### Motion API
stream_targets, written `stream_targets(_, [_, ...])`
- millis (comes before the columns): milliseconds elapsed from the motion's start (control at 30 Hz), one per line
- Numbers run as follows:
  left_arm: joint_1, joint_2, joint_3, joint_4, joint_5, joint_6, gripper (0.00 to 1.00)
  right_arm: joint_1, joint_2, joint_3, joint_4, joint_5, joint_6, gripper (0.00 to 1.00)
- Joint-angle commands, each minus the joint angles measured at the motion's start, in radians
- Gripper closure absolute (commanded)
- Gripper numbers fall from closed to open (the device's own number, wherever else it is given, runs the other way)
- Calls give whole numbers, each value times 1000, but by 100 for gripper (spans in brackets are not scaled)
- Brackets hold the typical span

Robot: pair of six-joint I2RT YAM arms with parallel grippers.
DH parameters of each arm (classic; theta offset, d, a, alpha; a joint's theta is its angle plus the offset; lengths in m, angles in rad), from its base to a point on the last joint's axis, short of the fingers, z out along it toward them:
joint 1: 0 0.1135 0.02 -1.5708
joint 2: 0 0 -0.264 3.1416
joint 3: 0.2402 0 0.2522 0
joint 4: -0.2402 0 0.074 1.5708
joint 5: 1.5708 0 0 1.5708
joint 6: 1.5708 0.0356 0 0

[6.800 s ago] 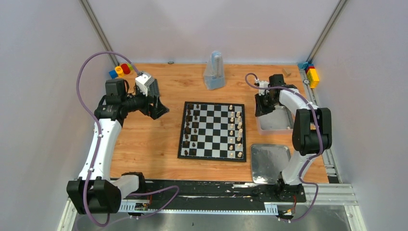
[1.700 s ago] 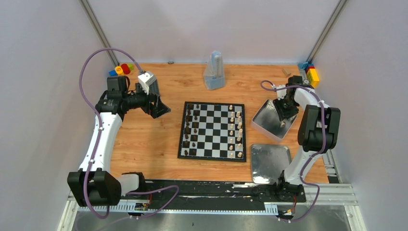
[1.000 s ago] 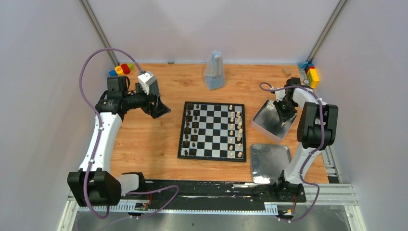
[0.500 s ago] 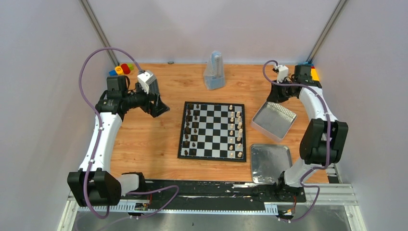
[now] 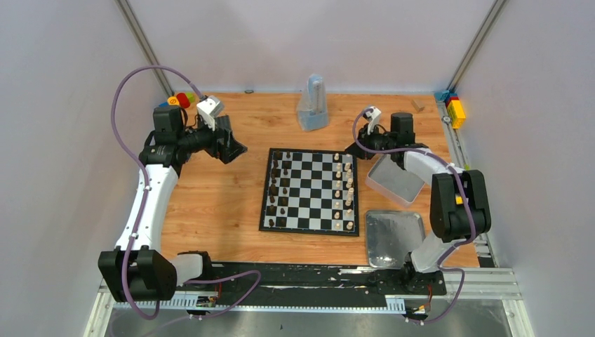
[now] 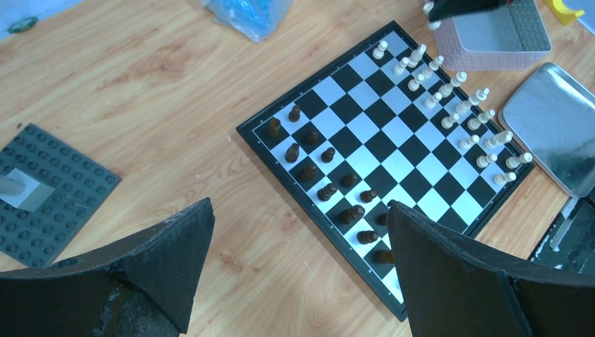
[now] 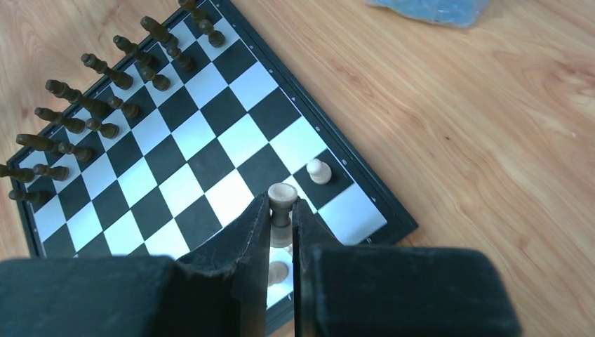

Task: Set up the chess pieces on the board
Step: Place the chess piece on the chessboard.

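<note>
The board [image 5: 309,189] lies mid-table, with dark chess pieces [image 5: 277,186] along its left side and cream chess pieces [image 5: 344,189] along its right. My right gripper [image 5: 359,145] hangs over the board's far right corner. In the right wrist view it [image 7: 281,210] is shut on an upright cream piece [image 7: 282,196], above the squares next to a lone cream pawn [image 7: 319,170]. My left gripper [image 5: 235,149] is off the board's far left corner. It [image 6: 298,270] stands open and empty above the wood beside the board [image 6: 393,133].
A deep plastic tray [image 5: 396,181] and a flat silver tray [image 5: 393,235] lie right of the board. A bluish plastic bag [image 5: 312,105] stands at the back. A grey studded baseplate [image 6: 49,189] lies to the left. Coloured blocks [image 5: 175,102] sit in the back corners.
My right arm has swung left from the deep tray to the board's far right corner, carrying a cream piece. The left arm has barely shifted.
</note>
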Motion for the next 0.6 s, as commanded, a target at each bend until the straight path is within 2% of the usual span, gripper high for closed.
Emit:
stream_targets(0, [4,-42,-23,96,9,-49,0,22,25,-32,267,-8,-4,100])
stream_targets(200, [4,-52,-39,116,7,-60,0,33,51,-40,291,20,-61,98])
stream_targets(433, [3,-45,-47,111,11,-53,0,75,81,18,139,130,-169,84])
stream_targets(567, [5,-49,-55,105,13,-42,0,89,95,28,99,159,-205,82])
